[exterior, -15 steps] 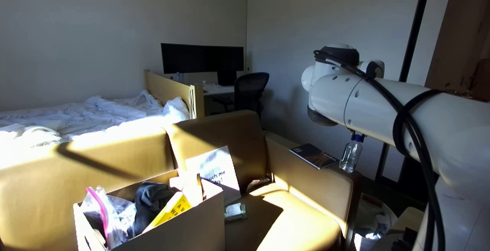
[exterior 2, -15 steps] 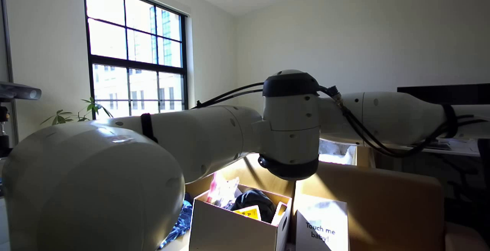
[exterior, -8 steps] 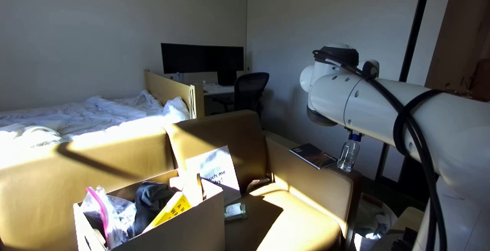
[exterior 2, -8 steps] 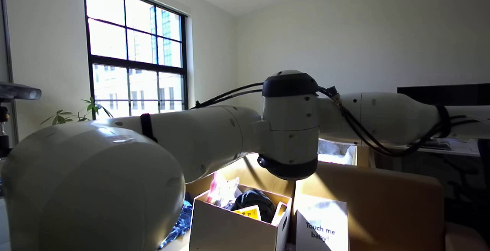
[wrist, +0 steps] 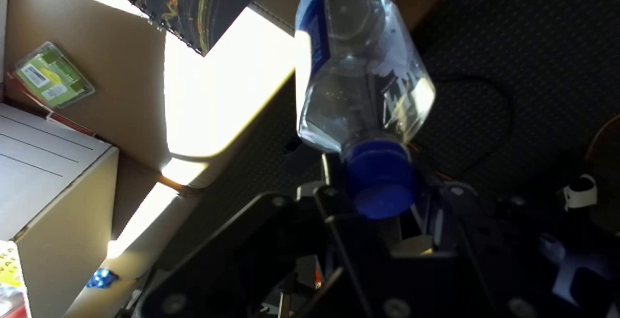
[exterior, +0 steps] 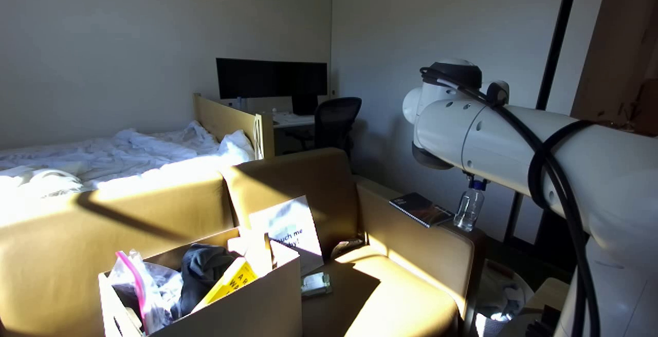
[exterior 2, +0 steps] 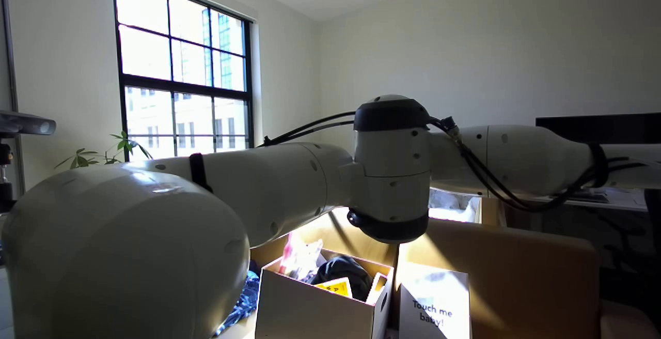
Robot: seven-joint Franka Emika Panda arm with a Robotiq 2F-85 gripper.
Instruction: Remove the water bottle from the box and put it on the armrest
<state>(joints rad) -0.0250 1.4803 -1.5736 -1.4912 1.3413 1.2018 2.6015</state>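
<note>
Water bottle (exterior: 470,207) slightly aslant, cap (exterior: 477,185) uppermost.

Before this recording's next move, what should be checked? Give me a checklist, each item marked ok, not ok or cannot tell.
1. Water bottle out of the box: ok, well away from it.
2. End effector closed on the bottle: ok, at the blue cap.
3. Notebook apart from the bottle: ok, a gap shows in the wrist view.
4. Bottle resting on the armrest: cannot tell; it is near the front end, contact unclear.
5. Bottle upright: cannot tell; it leans in an exterior view, perhaps from camera angle.
6. Ready to release: not ok, in my judgement, until support is confirmed.
</note>
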